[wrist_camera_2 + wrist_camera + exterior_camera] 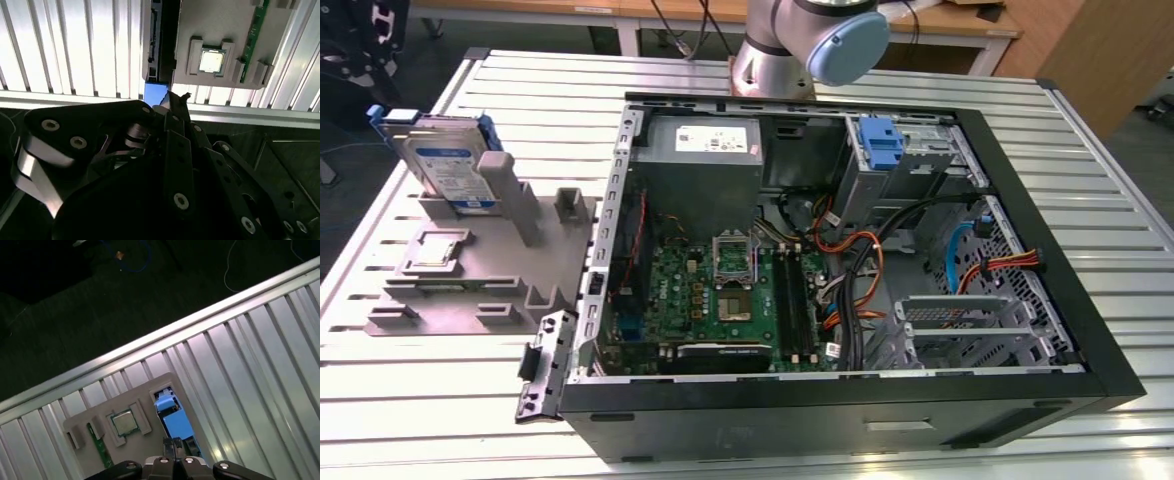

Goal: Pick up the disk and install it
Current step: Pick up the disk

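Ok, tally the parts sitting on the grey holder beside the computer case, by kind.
disk: 1
square silver chip: 1
green circuit board, standing on edge: 1
Total on the grey holder: 3

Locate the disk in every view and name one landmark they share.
Exterior view: the disk stands on edge in the grey holder at the exterior view's left.
Second wrist view: the disk is edge-on, beside the holder.
First wrist view: the disk sits at the holder's edge.
Shared landmark: the square chip seated in the holder, in all three views.
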